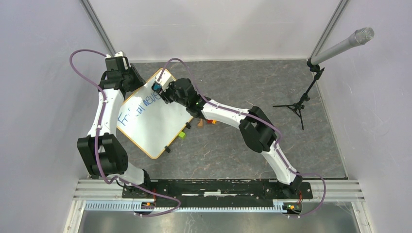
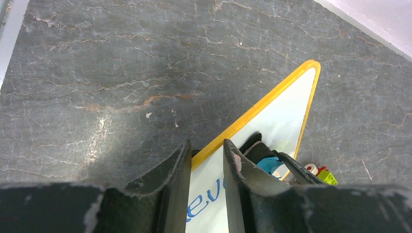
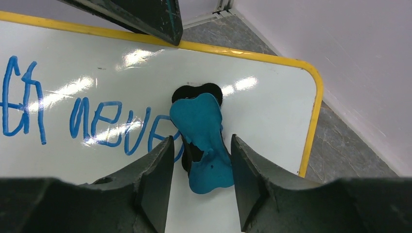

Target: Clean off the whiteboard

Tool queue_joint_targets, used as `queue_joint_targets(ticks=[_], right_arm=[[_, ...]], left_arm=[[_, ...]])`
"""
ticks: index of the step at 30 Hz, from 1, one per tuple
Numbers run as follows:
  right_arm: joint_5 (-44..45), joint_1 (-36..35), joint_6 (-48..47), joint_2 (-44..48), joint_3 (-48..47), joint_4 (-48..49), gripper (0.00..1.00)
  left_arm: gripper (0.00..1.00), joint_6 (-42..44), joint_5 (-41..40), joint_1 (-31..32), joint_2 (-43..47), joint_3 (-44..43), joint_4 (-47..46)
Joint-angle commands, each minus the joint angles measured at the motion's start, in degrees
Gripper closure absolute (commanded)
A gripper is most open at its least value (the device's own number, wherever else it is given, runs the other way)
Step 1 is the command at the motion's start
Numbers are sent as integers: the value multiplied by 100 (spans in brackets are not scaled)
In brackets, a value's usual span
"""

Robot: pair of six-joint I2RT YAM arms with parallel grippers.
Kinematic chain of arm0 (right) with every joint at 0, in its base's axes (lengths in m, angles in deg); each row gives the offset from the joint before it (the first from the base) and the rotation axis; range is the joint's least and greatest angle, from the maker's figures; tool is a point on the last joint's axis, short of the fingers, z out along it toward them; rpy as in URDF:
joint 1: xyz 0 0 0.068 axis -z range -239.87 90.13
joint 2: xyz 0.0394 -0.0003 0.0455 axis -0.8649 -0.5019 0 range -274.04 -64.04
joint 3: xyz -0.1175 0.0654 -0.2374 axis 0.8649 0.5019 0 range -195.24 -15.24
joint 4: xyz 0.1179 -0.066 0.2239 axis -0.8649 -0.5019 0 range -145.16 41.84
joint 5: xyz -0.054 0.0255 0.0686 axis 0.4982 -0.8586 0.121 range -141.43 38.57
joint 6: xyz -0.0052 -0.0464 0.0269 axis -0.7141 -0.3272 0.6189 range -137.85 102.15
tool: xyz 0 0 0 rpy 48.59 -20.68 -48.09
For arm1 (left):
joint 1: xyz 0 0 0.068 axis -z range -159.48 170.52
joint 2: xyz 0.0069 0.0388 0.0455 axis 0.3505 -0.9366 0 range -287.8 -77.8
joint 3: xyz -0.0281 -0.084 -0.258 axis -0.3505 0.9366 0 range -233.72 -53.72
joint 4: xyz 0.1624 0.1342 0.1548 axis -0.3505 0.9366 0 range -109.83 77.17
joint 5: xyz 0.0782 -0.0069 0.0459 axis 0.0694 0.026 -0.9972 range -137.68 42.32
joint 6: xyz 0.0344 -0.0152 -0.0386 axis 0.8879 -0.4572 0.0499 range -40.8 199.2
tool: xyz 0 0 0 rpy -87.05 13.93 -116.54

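The whiteboard [image 1: 151, 127] lies tilted on the grey table, with an orange-yellow rim and blue handwriting [image 1: 138, 109] along its left side. It also shows in the left wrist view [image 2: 291, 111] and the right wrist view [image 3: 272, 107]. A blue eraser [image 3: 201, 121] with a black underside lies on the board near its far corner, at the end of the writing [image 3: 97, 121]. My right gripper [image 3: 201, 137] is open and straddles the eraser, with a gap on its left side. My left gripper [image 2: 206, 145] is partly open with the board's far-left rim [image 1: 133, 83] between the fingers.
Small green [image 1: 182, 134], orange [image 1: 200, 123] and red [image 1: 210, 121] bricks lie just right of the board, under the right arm. Black clips [image 1: 167, 149] sit on the board's near right edge. A microphone stand [image 1: 303, 104] stands at the back right. Enclosure walls surround the table.
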Motion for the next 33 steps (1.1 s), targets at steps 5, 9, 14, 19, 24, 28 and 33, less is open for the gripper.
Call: queue_joint_targets(ticks=[5,9,14,19,24,28,33], right_arm=[[5,30,37,-60,-366,259,58],[-29,28,108,-197,-470,293,59],[-29,29,118,-327,-592,312,59],[-30,28,137,-357,-586,324,59],[130,30,113,-269,-418,340,62],[358,41,57,-164,-233,340,64],[312,77,44,-49,-101,383,52]], left_arm=[[61,-34,350,10,23,-33,86],[57,-25,329,10,5,-41,77],[52,-15,359,-11,-32,2,-11],[48,-21,403,-42,-140,-15,-2],[48,-33,449,-42,-196,-15,-3],[48,-42,499,-42,-230,-24,-2],[48,-43,473,-42,-161,-9,-2]])
